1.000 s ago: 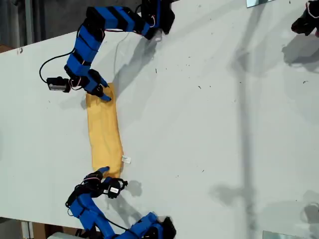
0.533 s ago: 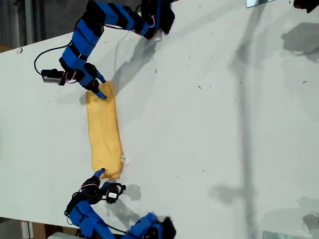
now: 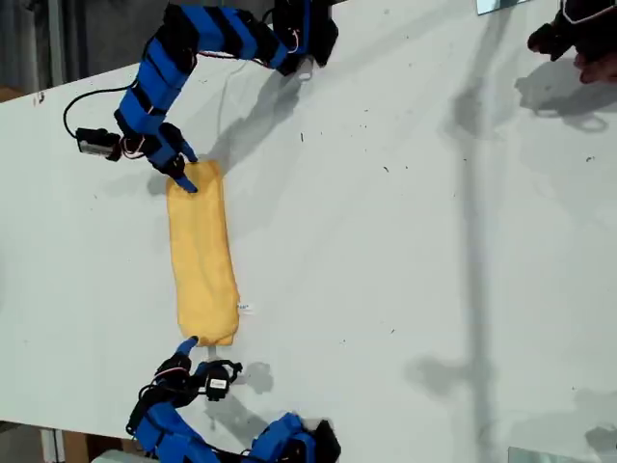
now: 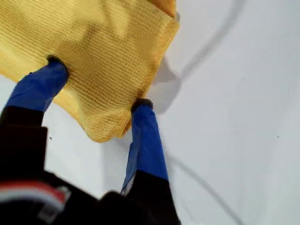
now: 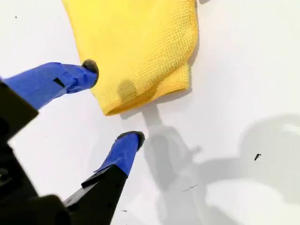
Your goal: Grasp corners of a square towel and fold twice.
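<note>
The towel (image 3: pixel 202 256) lies folded into a long yellow-orange strip on the white table (image 3: pixel 415 241), towards the exterior view's left. Its small white tag (image 3: pixel 244 309) sticks out near the lower end. My first gripper (image 3: pixel 181 174) is at the strip's upper end, open. In the first wrist view the towel (image 4: pixel 103 47) has a rounded corner (image 4: pixel 101 133) between the first gripper's (image 4: pixel 98 82) fingertips, which touch the cloth. My second gripper (image 3: pixel 188 344) is open at the lower end. In the second wrist view the second gripper (image 5: pixel 111 101) sits just off the towel (image 5: pixel 136 42), with one fingertip (image 5: pixel 89 66) against its edge.
Both arms' bases (image 3: pixel 304 34) (image 3: pixel 299 439) stand at the table's upper and lower edges in the exterior view. A person's hand (image 3: pixel 578 43) with something dark shows at that view's top right corner. Bare table stretches to the exterior view's right of the towel.
My second gripper has drawn back off the towel's lower end. My first gripper shifted slightly towards the exterior view's upper left. The hand at the top right moved.
</note>
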Robot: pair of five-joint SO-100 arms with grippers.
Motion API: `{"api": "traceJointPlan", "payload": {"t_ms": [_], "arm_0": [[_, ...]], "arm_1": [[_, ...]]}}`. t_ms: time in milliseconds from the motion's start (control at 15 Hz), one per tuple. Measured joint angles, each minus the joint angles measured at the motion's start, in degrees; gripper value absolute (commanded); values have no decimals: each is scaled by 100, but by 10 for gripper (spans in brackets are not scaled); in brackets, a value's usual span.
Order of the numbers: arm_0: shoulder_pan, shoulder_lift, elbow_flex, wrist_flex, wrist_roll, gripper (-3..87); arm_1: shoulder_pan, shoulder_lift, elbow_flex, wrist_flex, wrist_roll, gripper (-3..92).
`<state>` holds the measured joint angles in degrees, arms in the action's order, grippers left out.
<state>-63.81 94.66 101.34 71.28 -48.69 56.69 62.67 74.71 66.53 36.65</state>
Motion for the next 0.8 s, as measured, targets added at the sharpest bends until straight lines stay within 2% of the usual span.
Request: {"api": "traceJointPlan", "payload": {"t_ms": [200,267,333,400,600,800], "arm_0": [[-105,62,88,-70,-35,253],[-97,88,97,-53,-53,253],[-97,88,97,-79,-53,253],[-105,88,97,-88,-53,253],[-105,88,149,-132,-53,252],[-105,88,255,-308,-114,253]], "arm_1": [[88,-1371,-1450,404,-9,330],[167,-1687,-1898,703,-9,265],[220,-1819,-2109,879,0,51],[299,-1890,-2180,976,26,-1],[580,-1828,-1942,1239,378,-1],[870,-1116,-738,782,958,-1]]}}
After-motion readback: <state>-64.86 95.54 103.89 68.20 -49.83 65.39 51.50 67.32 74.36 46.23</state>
